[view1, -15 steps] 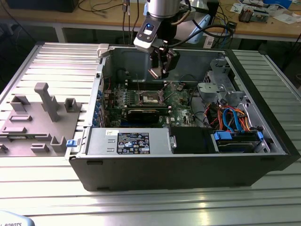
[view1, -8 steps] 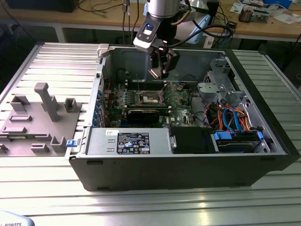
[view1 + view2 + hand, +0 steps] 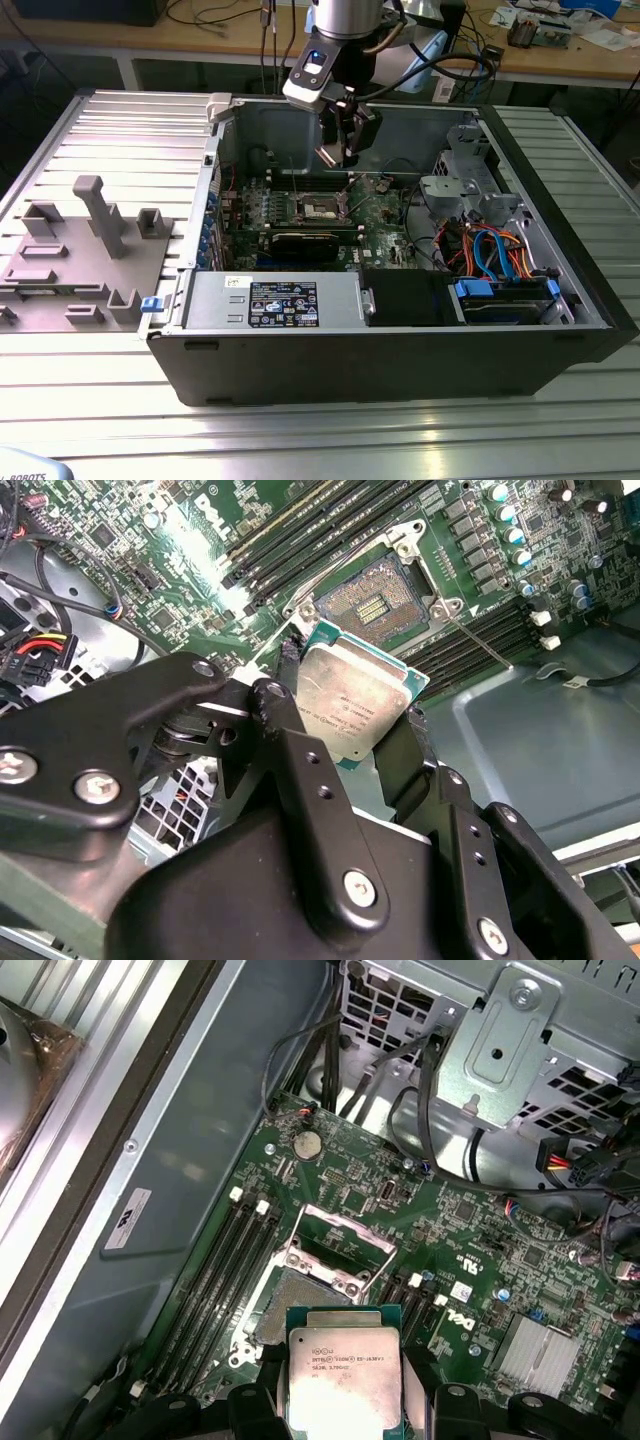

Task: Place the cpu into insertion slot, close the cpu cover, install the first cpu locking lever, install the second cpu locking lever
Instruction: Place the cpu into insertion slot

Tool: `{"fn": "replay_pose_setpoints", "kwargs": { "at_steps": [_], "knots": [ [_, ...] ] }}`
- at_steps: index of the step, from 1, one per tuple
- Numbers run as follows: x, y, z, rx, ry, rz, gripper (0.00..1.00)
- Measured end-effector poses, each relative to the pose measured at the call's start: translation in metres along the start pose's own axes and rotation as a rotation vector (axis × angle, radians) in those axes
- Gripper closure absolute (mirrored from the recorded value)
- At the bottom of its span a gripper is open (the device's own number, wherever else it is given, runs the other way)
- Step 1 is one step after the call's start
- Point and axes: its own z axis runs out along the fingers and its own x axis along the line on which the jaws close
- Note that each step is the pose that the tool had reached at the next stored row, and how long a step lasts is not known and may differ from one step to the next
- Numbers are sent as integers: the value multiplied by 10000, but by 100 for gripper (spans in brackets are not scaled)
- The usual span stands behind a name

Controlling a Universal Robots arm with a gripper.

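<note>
My fingers (image 3: 290, 750) are clamped on 2 opposite edges of the cpu (image 3: 355, 695), 1 black finger on each side. The chip's silvery face is turned toward both wrist views and its green rim shows around the lid. The cpu (image 3: 345, 1380) hangs in the air above the motherboard (image 3: 470, 1260), close to the insertion slot (image 3: 372, 600) but not seated in it. The slot's field of contacts lies exposed. In the first wrist view the cpu cover (image 3: 345, 1225), a silvery frame, stands lifted off the slot. Dark memory slots (image 3: 235, 1260) run along either side of the slot, and a coin cell (image 3: 307, 1144) sits on the board beyond the cover. A perforated metal drive cage (image 3: 520, 1050) rises past the board's far edge. In the exterior view my fingers (image 3: 345, 150) hover inside the open computer case (image 3: 400, 350), over the slot (image 3: 320, 208). The case lies on a ribbed aluminium bench (image 3: 300, 440). A grey fixture block (image 3: 90, 250) stands at the exterior view's left, apart from the case.
</note>
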Motion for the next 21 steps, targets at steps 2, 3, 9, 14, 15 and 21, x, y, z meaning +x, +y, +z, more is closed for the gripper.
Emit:
{"fn": "replay_pose_setpoints", "kwargs": {
  "at_steps": [2, 3, 9, 14, 15, 21],
  "knots": [
    [0, 0, 1, 1, -3, 18, 46],
    [0, 0, 1, 2, -4, 30, 46],
    [0, 0, 4, 4, -14, 96, 46],
    [0, -1, 7, 6, -24, 178, 46],
    [0, 0, 8, 7, -25, 187, 46],
    [0, -1, 11, 10, -34, 255, 46]
  ]
}}
